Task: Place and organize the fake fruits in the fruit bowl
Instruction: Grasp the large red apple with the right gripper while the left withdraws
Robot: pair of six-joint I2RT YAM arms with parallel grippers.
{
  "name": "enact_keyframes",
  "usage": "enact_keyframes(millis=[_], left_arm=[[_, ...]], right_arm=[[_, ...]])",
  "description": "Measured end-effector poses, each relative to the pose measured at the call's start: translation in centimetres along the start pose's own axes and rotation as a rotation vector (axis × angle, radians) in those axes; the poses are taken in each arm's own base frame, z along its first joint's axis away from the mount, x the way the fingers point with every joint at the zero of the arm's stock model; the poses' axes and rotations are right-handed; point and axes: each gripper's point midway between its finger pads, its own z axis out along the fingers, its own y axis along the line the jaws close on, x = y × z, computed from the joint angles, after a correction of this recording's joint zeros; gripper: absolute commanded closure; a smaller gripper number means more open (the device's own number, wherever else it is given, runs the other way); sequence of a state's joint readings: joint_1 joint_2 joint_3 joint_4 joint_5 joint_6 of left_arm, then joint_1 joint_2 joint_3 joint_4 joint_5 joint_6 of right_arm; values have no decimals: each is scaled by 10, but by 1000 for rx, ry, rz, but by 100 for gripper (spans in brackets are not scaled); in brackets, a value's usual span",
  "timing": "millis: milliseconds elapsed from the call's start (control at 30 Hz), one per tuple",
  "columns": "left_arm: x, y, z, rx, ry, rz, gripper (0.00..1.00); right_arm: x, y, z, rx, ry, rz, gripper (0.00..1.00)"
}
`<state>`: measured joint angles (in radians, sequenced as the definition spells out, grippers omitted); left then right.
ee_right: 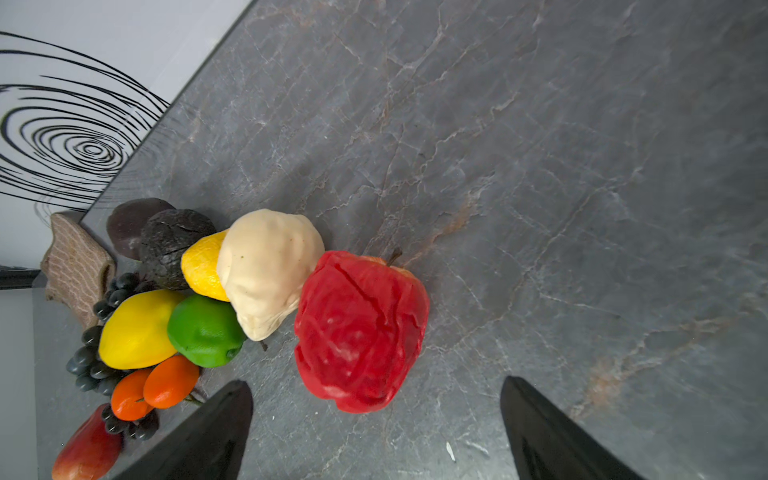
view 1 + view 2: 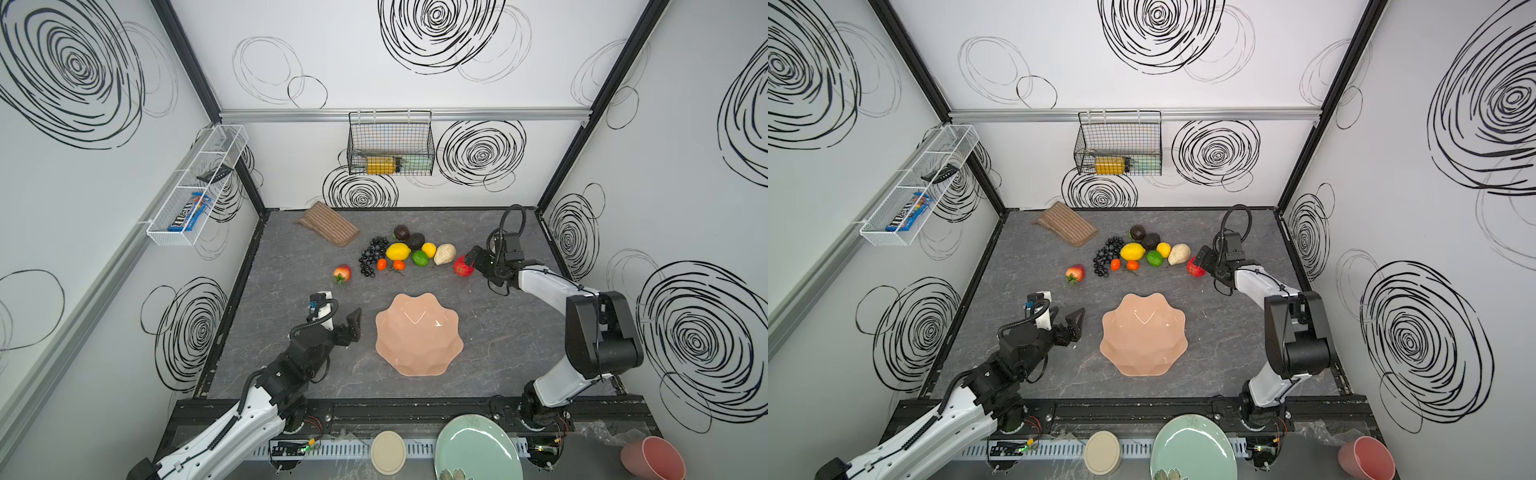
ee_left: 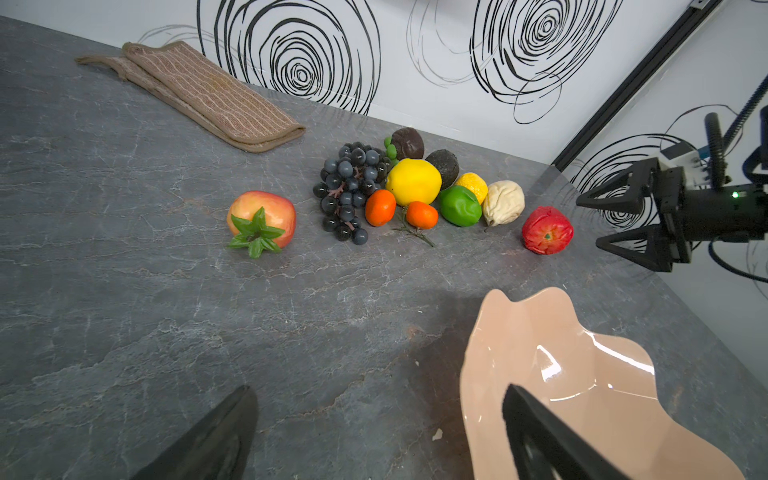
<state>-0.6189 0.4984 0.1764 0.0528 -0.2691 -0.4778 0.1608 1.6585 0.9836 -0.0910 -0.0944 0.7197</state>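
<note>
Red apple (image 2: 459,270): its right part is masked by the right gripper (image 2: 471,262) in both top views. Mint-green plate (image 2: 478,451) and coral cup (image 2: 652,459) are clipped by the lower frame edge. Wire basket (image 2: 419,137), upper centre, holds a yellow item (image 2: 379,165) whose kind is unreadable through the mesh. A small dark object (image 2: 214,172) in the white mesh shelf (image 2: 170,239), left of frame, is too small to name. Left wrist view: fruit bowl (image 3: 540,332) runs out of frame, with a finger (image 3: 540,432) of the left gripper (image 3: 379,390) across it. Right wrist view: grape bunch (image 1: 89,361) sits mostly behind the lemon (image 1: 137,328).
</note>
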Motion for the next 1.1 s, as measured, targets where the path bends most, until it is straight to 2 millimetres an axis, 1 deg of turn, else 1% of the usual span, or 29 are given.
enact_keyframes(millis=[67, 233, 333, 400, 500, 733, 900, 1100], left_arm=[[0, 0, 0, 0, -1, 0, 4], [0, 0, 0, 0, 0, 0, 4], [0, 0, 0, -1, 0, 0, 4], [0, 0, 0, 0, -1, 0, 4], [0, 0, 0, -1, -1, 0, 4], [0, 0, 0, -2, 1, 0, 4], [1, 1, 1, -5, 5, 2, 4], [2, 0, 1, -4, 7, 3, 4]], right_arm=[[5, 2, 10, 2, 23, 3, 3], [13, 4, 26, 1, 60, 16, 2], [13, 5, 32, 4, 67, 24, 0], [11, 6, 35, 6, 68, 28, 2], [12, 5, 39, 10, 74, 32, 4], [19, -1, 48, 21, 101, 35, 11], [19, -3, 50, 22, 102, 30, 17], [18, -4, 50, 23, 96, 16, 21]])
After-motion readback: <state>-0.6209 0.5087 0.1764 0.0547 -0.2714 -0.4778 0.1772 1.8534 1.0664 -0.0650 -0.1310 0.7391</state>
